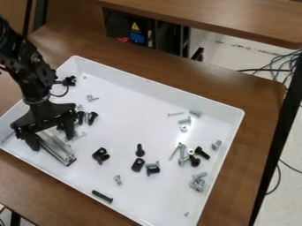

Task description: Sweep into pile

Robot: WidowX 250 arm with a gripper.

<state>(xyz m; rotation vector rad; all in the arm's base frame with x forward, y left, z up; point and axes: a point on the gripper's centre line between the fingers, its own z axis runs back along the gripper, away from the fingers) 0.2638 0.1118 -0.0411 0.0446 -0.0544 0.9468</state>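
The gripper is spread wide, with a metal bar between its fingers; whether that is gripped cannot be told. Screws are scattered across the white tray.

Comprises loose silver screws and black screws, scattered in small groups at left, centre and right. Includes chunky black fittings at lower centre and a long black bolt, slanted at lower left. Also includes a straight, grooved silver bar, slanting down to the right at lower left.
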